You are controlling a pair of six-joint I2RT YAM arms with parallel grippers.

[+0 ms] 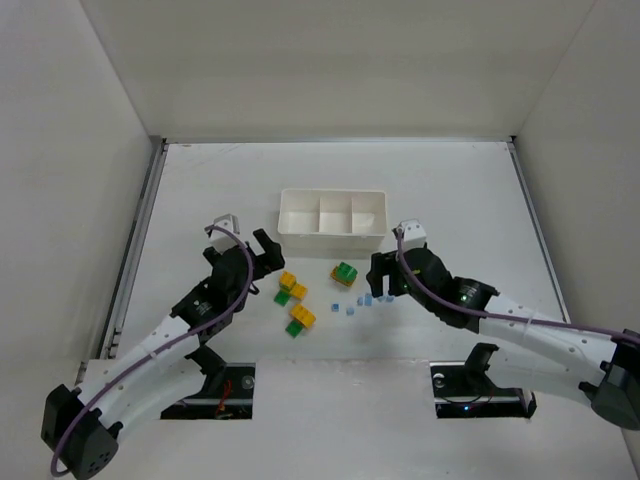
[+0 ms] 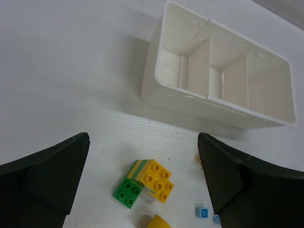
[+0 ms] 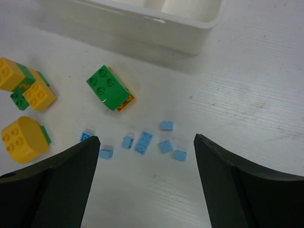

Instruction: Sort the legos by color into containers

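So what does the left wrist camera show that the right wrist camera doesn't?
Only the left wrist view looks down into the white tray: three compartments, two dividers, no legos showing inside. Only the right wrist view shows the full scatter of light blue pieces and the green brick sitting on a yellow one near the tray. Both show the tray's outer wall, a yellow-green pair and at least one blue piece.

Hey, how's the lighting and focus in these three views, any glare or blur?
Top external: even, soft light, no glare, though the light blue pieces are tiny specks. Left wrist: the tray throws a soft shadow toward the camera, the yellow-green pair is sharp. Right wrist: those pieces look crisp, shadows soft.
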